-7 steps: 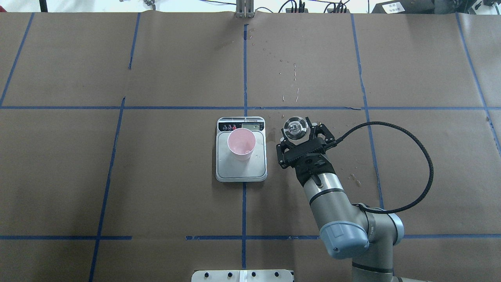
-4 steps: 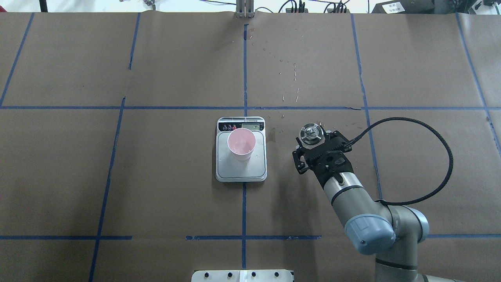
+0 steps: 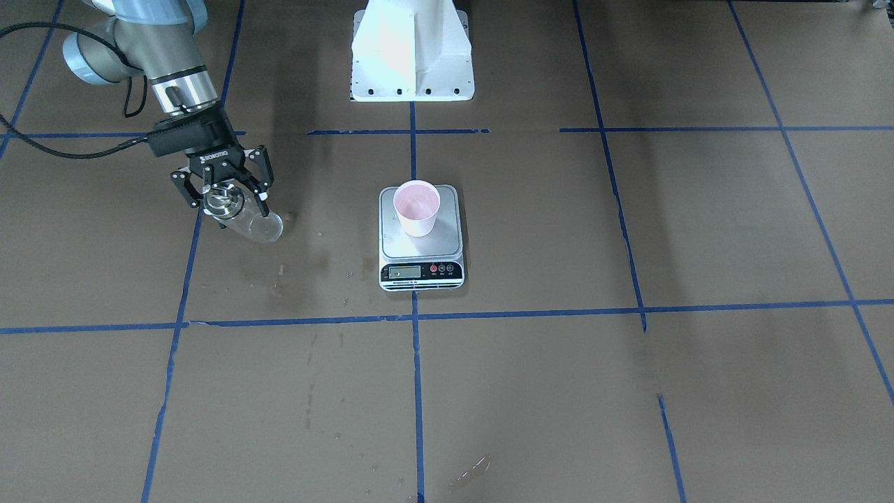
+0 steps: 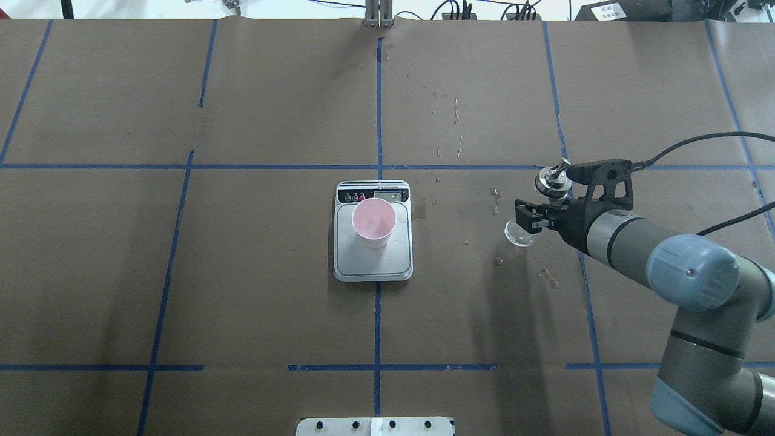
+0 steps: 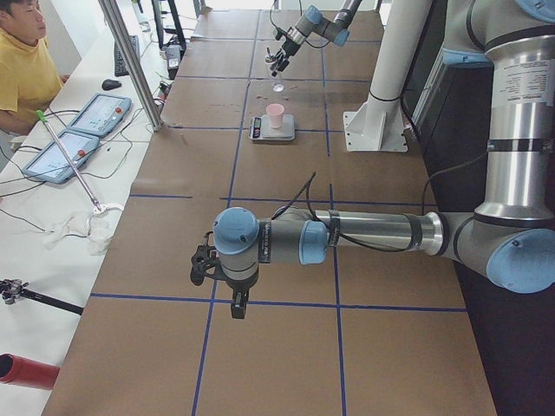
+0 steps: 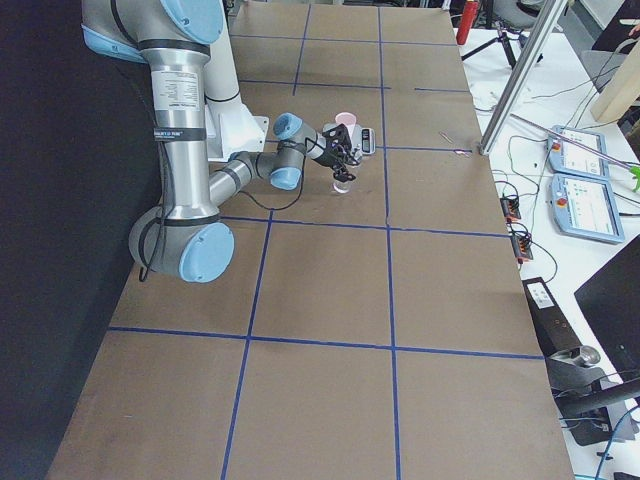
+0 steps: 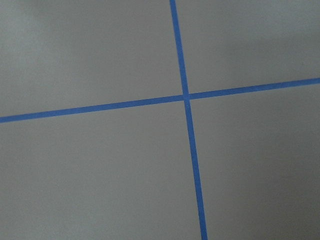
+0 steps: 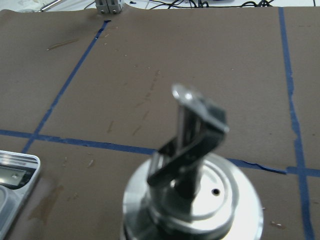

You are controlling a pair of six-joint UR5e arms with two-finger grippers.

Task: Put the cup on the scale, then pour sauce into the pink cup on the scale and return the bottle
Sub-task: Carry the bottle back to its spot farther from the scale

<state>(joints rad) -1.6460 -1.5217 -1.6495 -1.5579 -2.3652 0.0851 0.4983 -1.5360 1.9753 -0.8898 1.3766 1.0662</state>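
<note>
We found the right gripper (image 3: 227, 201) clenched on the bottle (image 3: 251, 223), its fingers (image 4: 525, 218) closed on either side of the upper part, just below the silver cap. The bottle appeared clearly tilted. We could not establish whether its base touched the table (image 4: 242, 272). In the overhead view it sat well apart from the scale (image 4: 348, 257), to that unit's right, beside a blue tape line (image 4: 575, 242). The wrist view showed the pour spout (image 8: 197, 120) at close range, standing up from the cap.

The cup (image 4: 373, 223) stood upright on the scale's platform, toward the display end and within its edges. Its inside was pinkish; we could not confirm any contents.

The left gripper (image 5: 202, 264) hung low over the brown paper at the near end of the table in the left side view, far from the scale. We could not tell whether it was released or clenched. Its wrist camera showed only a crossing of tape lines (image 7: 187, 97).

Small stains (image 4: 548, 275) marked the paper near the bottle.
</note>
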